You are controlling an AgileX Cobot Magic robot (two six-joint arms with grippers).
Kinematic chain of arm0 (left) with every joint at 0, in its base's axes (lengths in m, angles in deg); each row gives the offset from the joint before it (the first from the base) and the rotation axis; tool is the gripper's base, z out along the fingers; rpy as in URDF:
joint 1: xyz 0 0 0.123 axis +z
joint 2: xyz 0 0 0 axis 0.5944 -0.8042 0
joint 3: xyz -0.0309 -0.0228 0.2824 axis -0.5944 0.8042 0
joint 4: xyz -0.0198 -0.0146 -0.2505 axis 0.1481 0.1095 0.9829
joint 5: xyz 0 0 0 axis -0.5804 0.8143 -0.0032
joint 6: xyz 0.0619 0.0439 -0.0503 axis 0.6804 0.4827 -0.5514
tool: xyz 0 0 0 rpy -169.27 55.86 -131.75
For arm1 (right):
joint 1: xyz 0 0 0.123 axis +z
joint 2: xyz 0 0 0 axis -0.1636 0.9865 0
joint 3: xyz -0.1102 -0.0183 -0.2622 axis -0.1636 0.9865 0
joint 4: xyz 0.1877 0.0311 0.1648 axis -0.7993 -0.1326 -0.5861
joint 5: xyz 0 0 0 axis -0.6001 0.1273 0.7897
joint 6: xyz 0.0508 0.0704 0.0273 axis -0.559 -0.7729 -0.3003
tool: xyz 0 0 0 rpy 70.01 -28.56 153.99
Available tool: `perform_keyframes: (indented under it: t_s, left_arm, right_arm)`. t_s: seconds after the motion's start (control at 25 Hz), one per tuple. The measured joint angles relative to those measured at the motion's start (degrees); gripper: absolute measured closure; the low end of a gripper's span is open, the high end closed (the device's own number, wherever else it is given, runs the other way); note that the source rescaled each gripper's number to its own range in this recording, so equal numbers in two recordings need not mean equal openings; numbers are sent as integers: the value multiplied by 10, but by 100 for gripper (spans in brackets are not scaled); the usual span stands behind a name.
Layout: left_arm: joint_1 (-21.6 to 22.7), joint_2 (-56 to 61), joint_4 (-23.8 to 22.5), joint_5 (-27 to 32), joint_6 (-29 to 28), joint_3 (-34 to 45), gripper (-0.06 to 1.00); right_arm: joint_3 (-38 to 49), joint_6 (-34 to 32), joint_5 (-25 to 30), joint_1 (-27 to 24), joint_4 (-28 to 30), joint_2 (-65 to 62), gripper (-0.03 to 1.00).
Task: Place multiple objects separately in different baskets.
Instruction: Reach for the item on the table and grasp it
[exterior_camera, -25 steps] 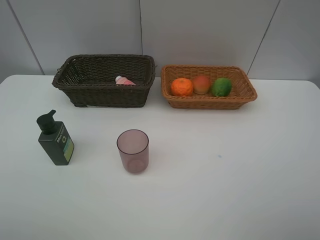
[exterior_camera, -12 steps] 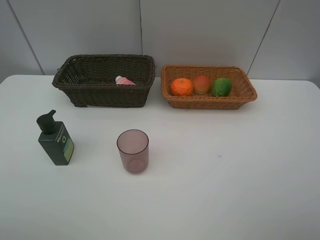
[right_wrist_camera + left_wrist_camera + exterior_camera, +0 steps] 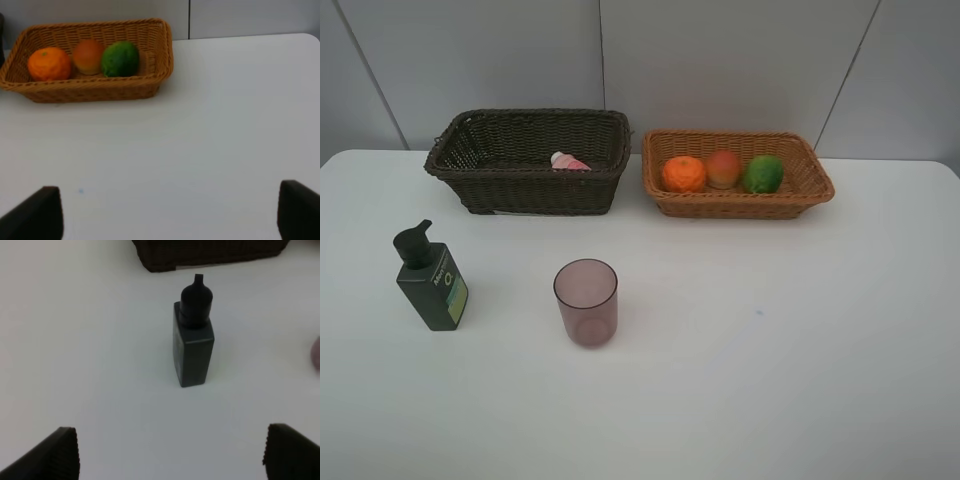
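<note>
The left hand [image 3: 172, 455] is spread wide and holds nothing, its two dark fingertips well above the white desk [image 3: 770, 350]. Straight ahead of it, in line with the gap, the dark green pump bottle [image 3: 192, 340] stands upright with desk showing on every side. Beyond the bottle is the near edge of the dark brown basket [image 3: 530, 185], with the small pink bottle [image 3: 568, 161] inside (only its top shows). The mauve cup [image 3: 586, 302] stands well apart from the bottle, toward the right arm's side. The right hand [image 3: 167, 212] is also wide and holds nothing. Ahead of it, past a broad stretch of desk and off toward the left arm's side, sits the light tan basket [image 3: 90, 90], with the tangerine [image 3: 48, 63], peach [image 3: 88, 55] and green fruit [image 3: 120, 58] in a row inside it.
</note>
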Motion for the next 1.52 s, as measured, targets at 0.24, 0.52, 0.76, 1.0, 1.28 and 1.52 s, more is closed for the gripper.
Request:
perform_keyframes:
  t_s: [0.24, 0.52, 0.76, 1.0, 1.28, 1.52]
  left_arm:
    - [0, -166, 54, -114, 9, -68, -2]
    - [0, -388, 77, -125, 8, -163, -2]
    - [0, -571, 82, -81, -39, -254, -2]
    - [0, -684, 77, -53, -68, -303, -2]
    - [-10, -768, 58, -54, -93, -306, -2]
    - [-73, -786, -45, -60, -188, -307, -2]
  right_arm:
    - [0, 0, 0, 0, 0, 0, 16]
    - [0, 0, 0, 0, 0, 0, 16]
    - [0, 0, 0, 0, 0, 0, 16]
    - [0, 0, -1, 0, 0, 0, 16]
    - [0, 0, -1, 0, 0, 0, 16]
    - [0, 0, -1, 0, 0, 0, 16]
